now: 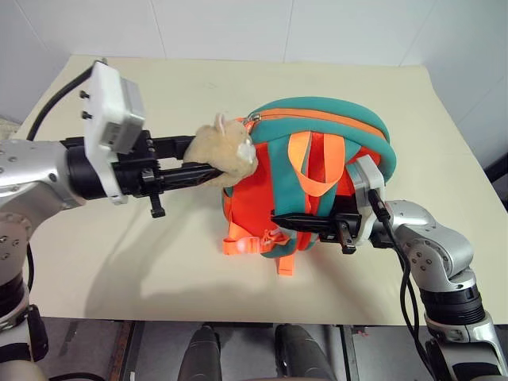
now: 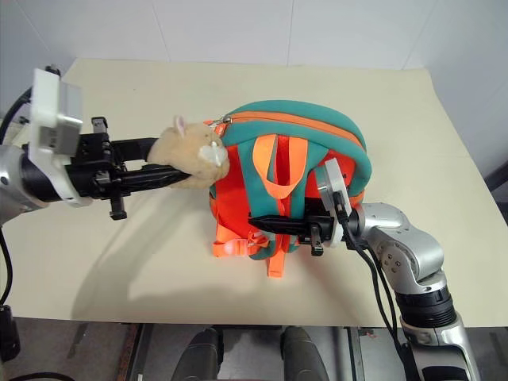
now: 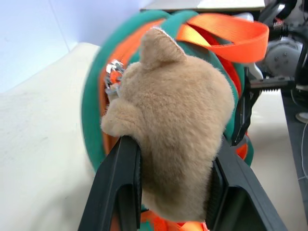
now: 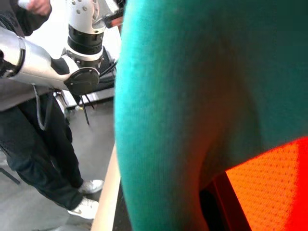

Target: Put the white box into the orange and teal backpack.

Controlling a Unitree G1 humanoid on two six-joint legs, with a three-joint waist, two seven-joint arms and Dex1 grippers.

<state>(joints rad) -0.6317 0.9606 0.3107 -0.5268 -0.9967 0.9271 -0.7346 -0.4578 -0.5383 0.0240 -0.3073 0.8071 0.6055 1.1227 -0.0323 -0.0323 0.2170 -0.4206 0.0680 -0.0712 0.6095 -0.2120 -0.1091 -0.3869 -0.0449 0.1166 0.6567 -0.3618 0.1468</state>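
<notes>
The orange and teal backpack (image 1: pixel 317 127) stands upright in the middle of the table, its straps facing me and its zip closed along the top. A tan plush animal (image 1: pixel 230 151) hangs at its left side. My left gripper (image 1: pixel 208 163) reaches in level from the left and is shut on that plush (image 3: pixel 178 120). My right gripper (image 1: pixel 279 221) comes in from the right and is shut on a teal shoulder strap (image 4: pixel 168 120) low on the backpack. The orange webbing handle (image 1: pixel 313 171) loops down between the straps. The white box is out of view.
The beige table (image 1: pixel 119 262) spreads wide to the left and behind the backpack; its front edge runs just below my arms. A person in dark trousers and white shoes (image 4: pixel 38 159) stands on the floor beside the table.
</notes>
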